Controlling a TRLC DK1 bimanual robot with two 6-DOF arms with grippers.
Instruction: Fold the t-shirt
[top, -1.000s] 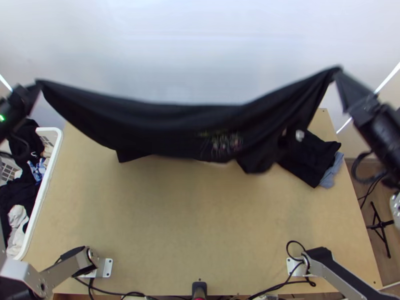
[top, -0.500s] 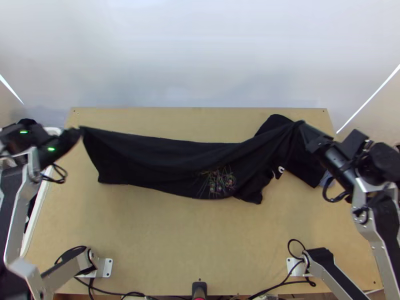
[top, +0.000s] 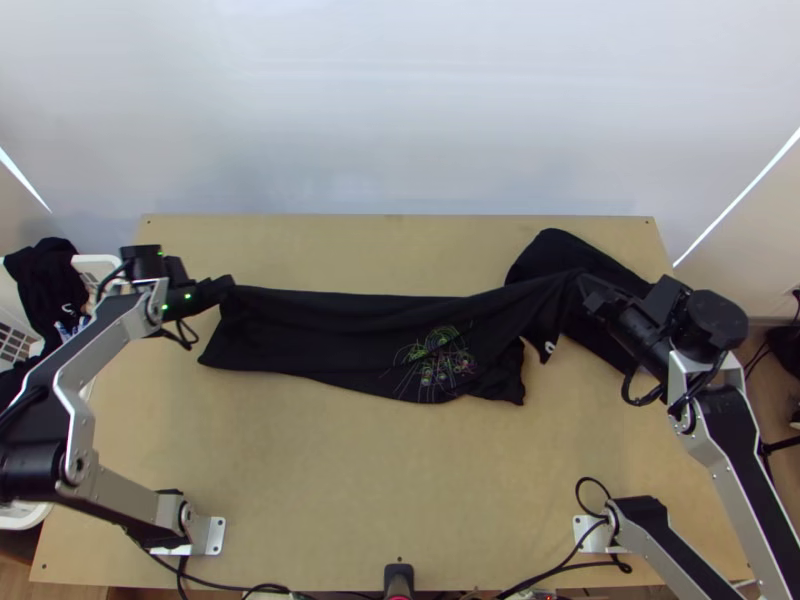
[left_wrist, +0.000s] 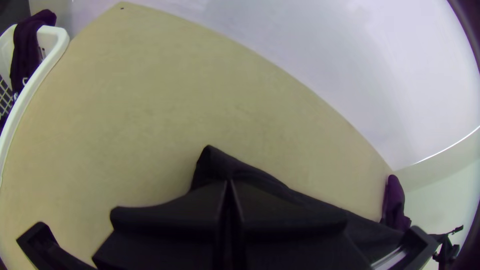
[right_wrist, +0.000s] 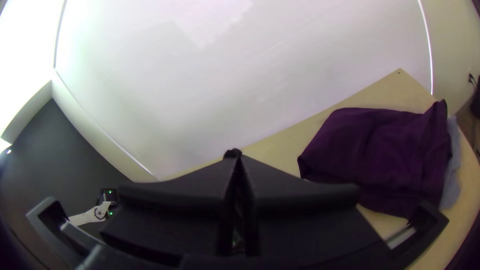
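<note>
Top view: black t-shirt (top: 320, 335) strung across mid-frame, a long creased band, colourful squiggly print near centre, left gripper (top: 230, 284) pinching its left end, right gripper (top: 584, 284) its right! Left wrist view: tips pressed together on cloth, bottom centre. Right wrist view: tips clamped round a dark tuft, centre.

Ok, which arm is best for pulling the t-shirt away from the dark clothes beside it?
Right, probably: the right pincer grips the t-shirt beside those dark clothes. The left pincer holds the opposite end, farther away.
</note>
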